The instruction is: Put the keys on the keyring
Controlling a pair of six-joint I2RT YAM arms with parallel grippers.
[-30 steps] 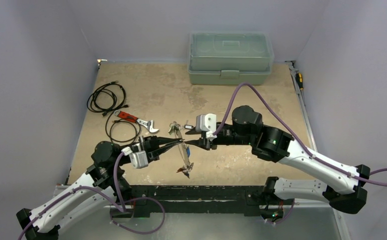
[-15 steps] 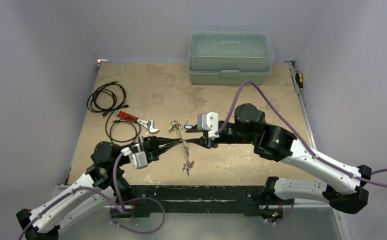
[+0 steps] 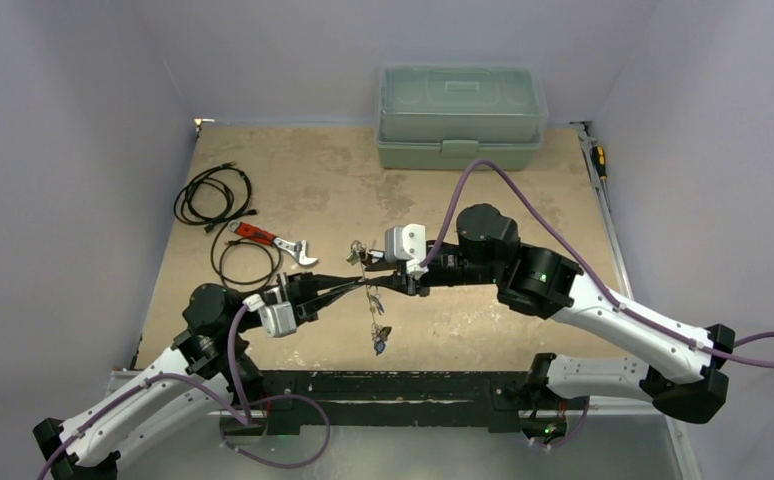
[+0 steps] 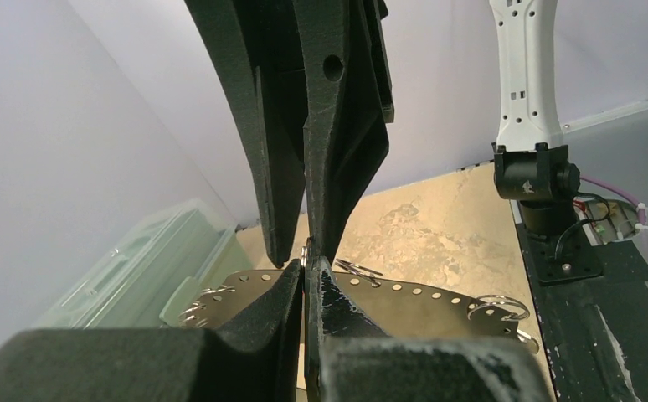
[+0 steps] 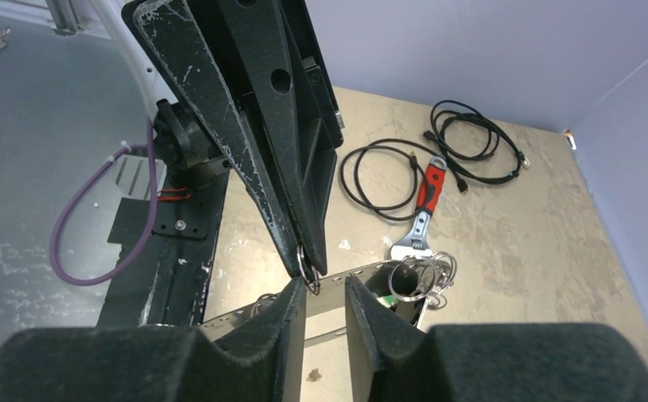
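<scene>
Evidently left hand (image 3: 361,286) clenches the keyring (image 3: 371,306) mid-frame, clear of the tabletop (image 3: 483,205), so keys (image 3: 377,339) hang low. Right hand (image 3: 383,282) opposite, jaws slightly apart; grip cannot be told.

From above, the dangling keys (image 3: 376,338) are too small for me to count. In my left wrist view, my left claw (image 4: 306,266) covers the keyring's (image 4: 421,295) middle. The green toolbox (image 4: 128,276) is blurred and partly hidden.
</scene>
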